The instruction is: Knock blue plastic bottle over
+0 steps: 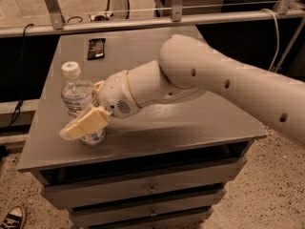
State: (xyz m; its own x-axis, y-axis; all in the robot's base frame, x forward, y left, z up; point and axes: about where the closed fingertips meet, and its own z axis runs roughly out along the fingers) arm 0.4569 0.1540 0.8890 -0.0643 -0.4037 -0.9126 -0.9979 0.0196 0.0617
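The bottle (75,95) stood on the cabinet (190,128), near the top's left edge and closer to its front than its back. Its white cap was up and it had not gone over. Whether it leaned a little toward the cabinet's left side could not be told.

The gripper (82,109) was low over the same front-left part of the cabinet top, right at the bottle. Its two fingers were spread apart, clamped on nothing. The near finger (88,122) lay across the bottle's lower half on the side facing the cabinet's front, its tip reaching past the bottle toward the left edge. It looked to be touching the plastic. The far finger (98,86) showed only as a small tip on the bottle's other side, toward the cabinet's back.

The arm (228,82) stretched in from beyond the cabinet's right front corner and crossed above the middle of the top.

A dark packet (96,48) lay flat near the cabinet's back edge, well apart from the bottle. A shoe (12,217) showed on the floor by the cabinet's front-left foot.
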